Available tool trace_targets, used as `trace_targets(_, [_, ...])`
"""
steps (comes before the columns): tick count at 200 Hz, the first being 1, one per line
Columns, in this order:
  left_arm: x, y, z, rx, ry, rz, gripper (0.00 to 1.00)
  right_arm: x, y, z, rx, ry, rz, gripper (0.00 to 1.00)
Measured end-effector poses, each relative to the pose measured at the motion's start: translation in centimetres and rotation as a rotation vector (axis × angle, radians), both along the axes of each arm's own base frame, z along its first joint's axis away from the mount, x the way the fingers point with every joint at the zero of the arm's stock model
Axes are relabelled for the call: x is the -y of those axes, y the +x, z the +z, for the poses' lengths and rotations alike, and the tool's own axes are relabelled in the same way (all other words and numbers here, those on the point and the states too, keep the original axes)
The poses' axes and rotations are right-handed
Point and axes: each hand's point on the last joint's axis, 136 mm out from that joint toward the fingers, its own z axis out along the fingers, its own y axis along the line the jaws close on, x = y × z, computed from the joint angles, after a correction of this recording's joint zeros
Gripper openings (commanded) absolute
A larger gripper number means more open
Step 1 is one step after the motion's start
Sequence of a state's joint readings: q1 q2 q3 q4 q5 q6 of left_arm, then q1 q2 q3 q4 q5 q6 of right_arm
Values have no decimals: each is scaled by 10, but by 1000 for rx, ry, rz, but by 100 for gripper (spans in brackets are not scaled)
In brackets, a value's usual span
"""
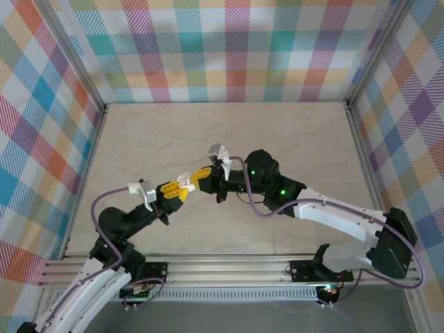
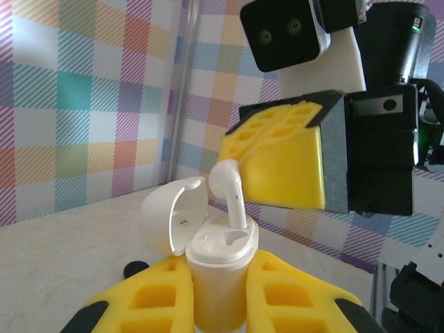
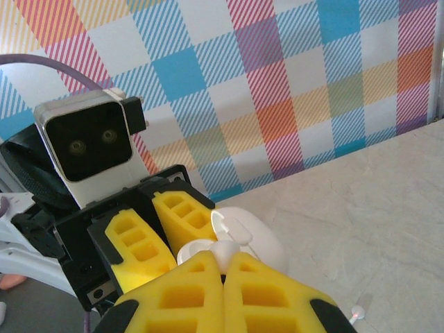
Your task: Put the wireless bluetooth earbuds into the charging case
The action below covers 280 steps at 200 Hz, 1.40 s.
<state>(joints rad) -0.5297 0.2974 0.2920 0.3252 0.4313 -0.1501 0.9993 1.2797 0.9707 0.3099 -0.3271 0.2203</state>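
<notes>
- White earbud is up off the table, its stem-tip in the mouth of the charging case and its bulb standing proud of the rim. By my read it's not seated yet.
- Its long axis runs near upright. The bulb is on top, leaning toward the open lid, and the stem points down and slightly away from the lid into the well.
- Right gripper has its fingers closed right up, pinching the bulb at the very tips.
- Left gripper is clamped on the case body from both sides, holding it upright with the lid flipped back.
- To do this well, take out that lean first: bring the bulb over the well so the stem lines up with the socket, then press straight down along the stem. Push at an angle and I'd expect the stem to jam on the rim, or the bud to twist in the pinch.
- Hold the case firm and level, and let go of the bud only once the bulb sits flush.
- Watch the lid: your right finger is near it, and a knock could fold it shut.
- Below is the table, and a small white piece lies on it, too small to name.
</notes>
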Motion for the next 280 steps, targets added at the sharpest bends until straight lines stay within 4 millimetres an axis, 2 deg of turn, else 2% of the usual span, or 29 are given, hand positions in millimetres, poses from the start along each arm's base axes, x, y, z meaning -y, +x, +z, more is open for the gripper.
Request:
trace_targets(52, [-1, 3, 2, -16, -21, 8, 0, 0, 1, -2, -4, 22, -11, 1])
trace_targets(194, [2, 8, -1, -37, -8, 8, 0, 0, 5, -5, -17, 14, -32, 22])
trace_targets(235, [4, 7, 3, -30, -5, -3, 0, 6, 8, -2, -24, 9, -71, 25])
trace_targets(280, [3, 4, 17, 5, -22, -9, 0, 14, 7, 9, -25, 27, -93, 28])
